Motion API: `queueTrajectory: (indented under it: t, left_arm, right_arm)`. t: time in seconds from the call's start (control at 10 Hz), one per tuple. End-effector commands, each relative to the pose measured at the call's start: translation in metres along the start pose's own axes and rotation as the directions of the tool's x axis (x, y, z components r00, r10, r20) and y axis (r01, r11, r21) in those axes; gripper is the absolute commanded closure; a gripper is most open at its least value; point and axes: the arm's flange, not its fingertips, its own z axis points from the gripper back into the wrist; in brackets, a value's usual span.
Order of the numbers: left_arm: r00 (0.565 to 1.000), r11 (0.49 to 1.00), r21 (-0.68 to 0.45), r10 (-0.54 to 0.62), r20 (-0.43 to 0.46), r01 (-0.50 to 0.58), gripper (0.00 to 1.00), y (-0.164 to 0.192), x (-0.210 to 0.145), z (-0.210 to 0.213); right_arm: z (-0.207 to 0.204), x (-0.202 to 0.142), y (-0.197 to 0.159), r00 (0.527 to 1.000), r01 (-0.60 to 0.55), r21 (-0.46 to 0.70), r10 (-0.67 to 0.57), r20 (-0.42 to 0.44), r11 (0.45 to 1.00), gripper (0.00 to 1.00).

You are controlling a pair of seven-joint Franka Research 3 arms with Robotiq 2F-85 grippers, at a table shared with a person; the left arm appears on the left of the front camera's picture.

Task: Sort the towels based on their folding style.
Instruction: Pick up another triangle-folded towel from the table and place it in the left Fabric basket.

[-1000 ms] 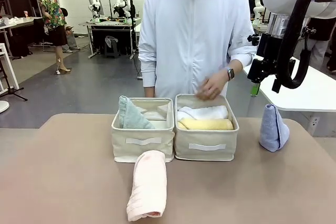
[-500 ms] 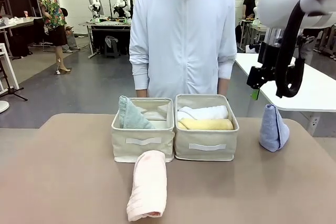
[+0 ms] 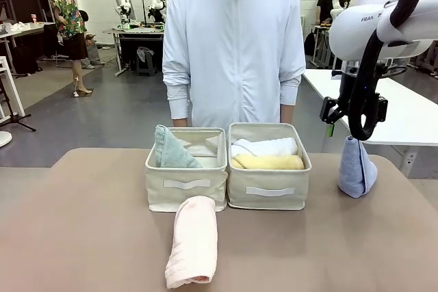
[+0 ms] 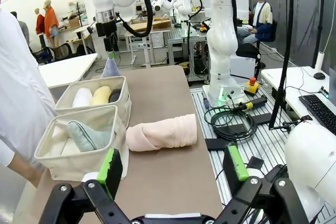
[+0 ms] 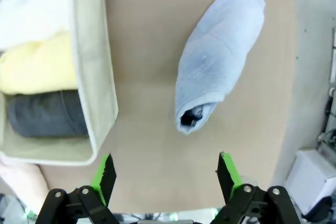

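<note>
Step in hand: fetching light-blue cone towel [image 5: 215, 56], on table [image 5: 147, 129] just right of roll bin [image 5: 94, 77]. My right jaws apart, hovering above it. Next: drop, straddle cone, clamp, carry to cone bin [image 3: 186, 186] with sage-green towel [image 3: 171, 152]. Left jaws apart, idle.

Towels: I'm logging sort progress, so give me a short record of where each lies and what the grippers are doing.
left bin: green towel, a cone
right bin: white towel, yellow towel, grey towel, all rolls
pink towel: roll, on table before left bin
blue towel: cone, on table right of right bin
right gripper: fingers open, empty, above blue towel
left gripper: open, empty, away from the towels
person: standing behind bins
</note>
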Motion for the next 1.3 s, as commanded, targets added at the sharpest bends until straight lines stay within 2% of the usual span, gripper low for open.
queueTrajectory:
  t: [0.0,0.1,0.2,0.8,1.0,1.2]
  left_arm:
    - [0.999,1.000,0.011,-0.029,0.018,0.029,0.00,-0.002,0.001,-0.001]
    - [0.999,1.000,0.011,-0.029,0.018,0.029,0.00,-0.002,0.001,-0.001]
    - [0.999,1.000,0.011,-0.029,0.018,0.029,0.00,-0.002,0.001,-0.001]
    - [0.999,1.000,0.011,-0.029,0.018,0.029,0.00,-0.002,0.001,-0.001]
    - [0.999,1.000,0.011,-0.029,0.018,0.029,0.00,-0.002,0.001,-0.001]
    - [0.999,1.000,0.011,-0.029,0.018,0.029,0.00,-0.002,0.001,-0.001]
  right_arm:
    - [-0.010,0.010,-0.005,0.996,0.082,-0.019,-0.082,0.026,0.996,0.00]
    - [-0.007,0.007,-0.002,1.000,0.011,0.044,-0.011,0.010,0.999,0.00]
    - [-0.005,0.006,-0.006,0.999,0.041,0.004,-0.041,0.007,0.999,0.00]
    - [-0.006,0.007,-0.007,0.999,0.043,0.009,-0.043,0.008,0.999,0.00]
    - [-0.022,0.023,-0.007,0.991,0.129,-0.027,-0.130,-0.016,0.991,0.00]
    - [-0.033,0.033,-0.005,0.986,0.155,-0.059,-0.158,-0.052,0.986,0.00]
